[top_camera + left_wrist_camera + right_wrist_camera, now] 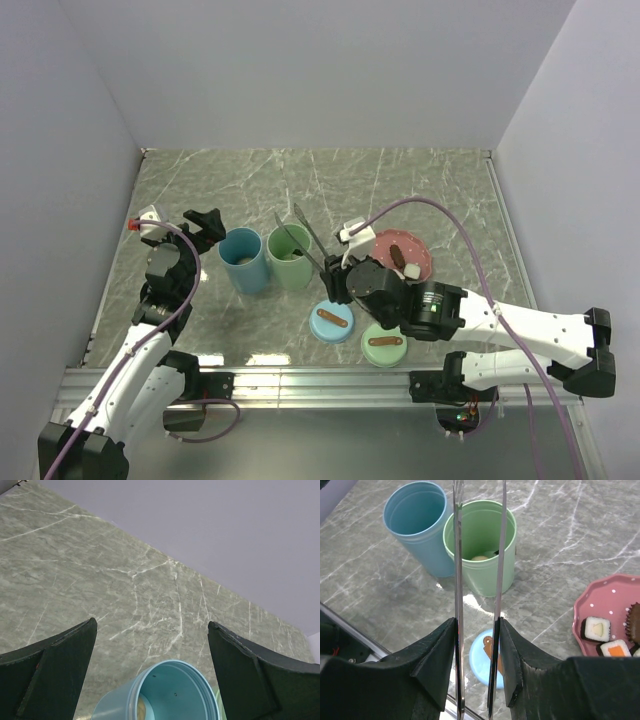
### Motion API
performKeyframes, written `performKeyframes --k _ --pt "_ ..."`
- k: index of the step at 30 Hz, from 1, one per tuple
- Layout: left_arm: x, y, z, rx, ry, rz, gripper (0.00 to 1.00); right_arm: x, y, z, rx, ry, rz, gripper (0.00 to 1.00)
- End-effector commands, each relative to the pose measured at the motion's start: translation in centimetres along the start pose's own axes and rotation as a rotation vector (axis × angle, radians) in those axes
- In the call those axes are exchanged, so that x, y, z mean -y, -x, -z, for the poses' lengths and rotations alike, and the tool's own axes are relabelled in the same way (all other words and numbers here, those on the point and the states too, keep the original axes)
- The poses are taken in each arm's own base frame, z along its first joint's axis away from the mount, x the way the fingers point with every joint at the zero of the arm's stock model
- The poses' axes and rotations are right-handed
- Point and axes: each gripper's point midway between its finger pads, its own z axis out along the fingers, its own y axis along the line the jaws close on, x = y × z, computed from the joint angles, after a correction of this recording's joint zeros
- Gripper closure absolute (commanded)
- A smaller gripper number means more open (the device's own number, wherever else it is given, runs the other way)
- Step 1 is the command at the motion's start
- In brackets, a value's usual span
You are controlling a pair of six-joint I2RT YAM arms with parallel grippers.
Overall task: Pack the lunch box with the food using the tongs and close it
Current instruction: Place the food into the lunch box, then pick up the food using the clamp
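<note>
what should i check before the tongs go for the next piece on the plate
1. tongs gripped in right claw: ok, clamped on both arms.
2. tong tips empty: ok, nothing between them in the top view.
3. sushi pieces waiting on pink plate: ok.
4. green cup upright with its lid off: ok, a piece already inside.
5. left claw out of the way: ok, open and empty beside the blue cup.

Left end effector (151,624) spread wide, right end effector (477,622) clamped narrow.
</note>
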Motion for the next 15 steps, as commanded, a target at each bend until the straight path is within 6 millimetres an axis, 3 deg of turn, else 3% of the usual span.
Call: performKeyframes --k 1,7,15 --pt "0.3 1.2 -0.1 0.038 -0.001 0.016 0.01 1.2 1.7 0.9 0.067 -0.057 -0.062 0.54" --pt "0.2 1.3 0.1 0.046 -0.001 0.023 0.01 5.0 1.1 2.5 0.101 -0.195 -0.146 0.53" --pt "0.4 1.0 0.1 0.036 -0.013 0.028 0.00 8.3 -3.6 3.5 0.045 -0.295 -0.248 0.50"
